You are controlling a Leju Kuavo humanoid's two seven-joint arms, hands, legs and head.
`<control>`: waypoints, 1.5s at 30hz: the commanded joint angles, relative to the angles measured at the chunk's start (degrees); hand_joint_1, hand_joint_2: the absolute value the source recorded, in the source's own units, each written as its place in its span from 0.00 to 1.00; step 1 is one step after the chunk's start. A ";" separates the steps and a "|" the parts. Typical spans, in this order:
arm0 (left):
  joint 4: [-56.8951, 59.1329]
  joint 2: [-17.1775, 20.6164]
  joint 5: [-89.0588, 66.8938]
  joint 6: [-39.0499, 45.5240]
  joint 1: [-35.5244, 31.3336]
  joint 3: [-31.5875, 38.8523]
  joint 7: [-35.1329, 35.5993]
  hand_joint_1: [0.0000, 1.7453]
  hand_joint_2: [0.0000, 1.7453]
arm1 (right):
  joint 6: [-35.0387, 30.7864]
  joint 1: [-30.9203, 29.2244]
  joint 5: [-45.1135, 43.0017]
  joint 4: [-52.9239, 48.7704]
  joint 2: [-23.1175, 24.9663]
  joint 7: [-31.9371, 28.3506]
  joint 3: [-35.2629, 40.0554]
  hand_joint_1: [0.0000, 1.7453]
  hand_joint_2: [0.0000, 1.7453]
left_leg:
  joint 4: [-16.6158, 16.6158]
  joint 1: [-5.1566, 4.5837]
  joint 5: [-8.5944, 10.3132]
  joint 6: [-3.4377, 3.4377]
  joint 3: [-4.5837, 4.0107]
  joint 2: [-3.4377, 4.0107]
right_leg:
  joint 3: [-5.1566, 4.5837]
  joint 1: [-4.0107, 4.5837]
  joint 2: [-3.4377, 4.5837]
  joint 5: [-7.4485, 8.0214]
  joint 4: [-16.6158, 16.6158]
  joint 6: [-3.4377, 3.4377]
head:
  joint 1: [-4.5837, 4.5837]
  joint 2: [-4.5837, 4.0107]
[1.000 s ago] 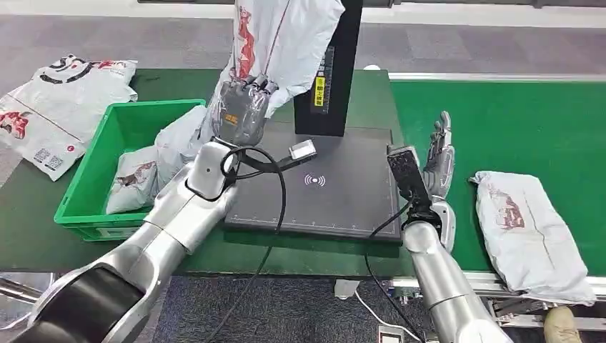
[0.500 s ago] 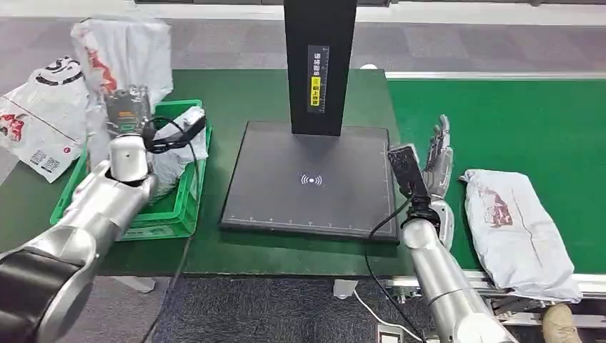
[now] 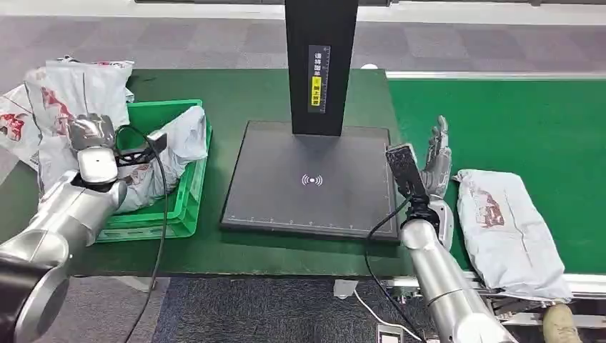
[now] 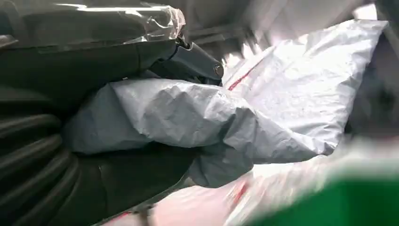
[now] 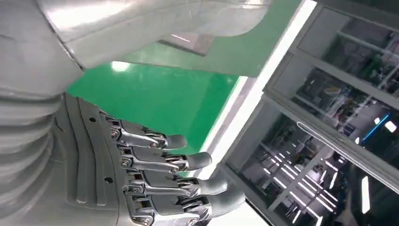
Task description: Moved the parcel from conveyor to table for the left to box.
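A white parcel [image 3: 68,118] is gripped by the left hand [image 3: 89,136] and is held over the far left corner of the green box [image 3: 182,214], at about 9 o'clock in the head view. Its long axis is seen nearly upright, with the upper end rising above the hand and the lower part hanging toward the box. In the left wrist view the crumpled plastic of the parcel [image 4: 197,117] is seen clamped between the dark fingers [image 4: 197,63] and the thumb, and its free end points away from the hand.

Another white bag [image 3: 175,143] is lying in the box, leaning against the right wall. More white bags [image 3: 14,128] are seen on the table just beyond the held parcel, at 9 to 10 o'clock.

A black scanner plate [image 3: 311,179] is placed in the centre of the green table [image 3: 236,100], and a black post [image 3: 321,64] stands at its far edge, at 12 o'clock.

The right hand [image 3: 437,161] is held upright between the plate and the green conveyor [image 3: 500,121], at 3 o'clock, with the fingers [image 5: 164,162] straight, a little apart, and nothing in them. A second parcel [image 3: 507,229] lies on the conveyor just beside this hand, at 4 o'clock, with its long axis running from far to near.
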 commanded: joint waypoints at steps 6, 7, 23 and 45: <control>1.63 -7.35 11.35 6.50 0.85 14.06 -18.56 0.00 1.00 | -0.23 4.36 2.07 -4.73 -1.80 0.98 -1.44 0.00 1.00 | -0.05 0.03 -0.05 0.03 0.16 -0.23 | 0.28 0.00 -0.17 -0.11 -0.06 -0.01 | 0.02 0.02; 1.81 -7.85 12.80 7.85 0.65 15.53 -19.27 0.00 1.00 | 0.07 4.79 2.52 -5.48 -1.67 1.37 -1.64 0.00 1.00 | -0.12 0.05 -0.08 0.04 0.33 -0.31 | 0.49 0.01 -0.21 -0.14 -0.16 -0.01 | 0.02 0.02; -4.61 -10.26 41.30 29.54 -0.91 28.70 -45.58 0.00 1.00 | -1.00 2.62 3.01 -1.54 -0.48 0.32 -0.47 0.00 1.00 | 0.02 0.07 -0.14 -0.02 0.21 -0.06 | 0.27 0.07 0.09 -0.11 -0.01 -0.04 | 0.02 0.00; -4.03 -29.14 72.16 -23.53 9.09 16.35 -56.56 0.00 1.00 | -7.02 0.36 41.01 9.43 -3.73 20.51 -21.34 0.00 1.00 | 0.05 -0.11 -0.15 0.16 0.13 -0.44 | 0.43 -0.14 -0.32 -0.03 -0.19 0.11 | 0.02 0.02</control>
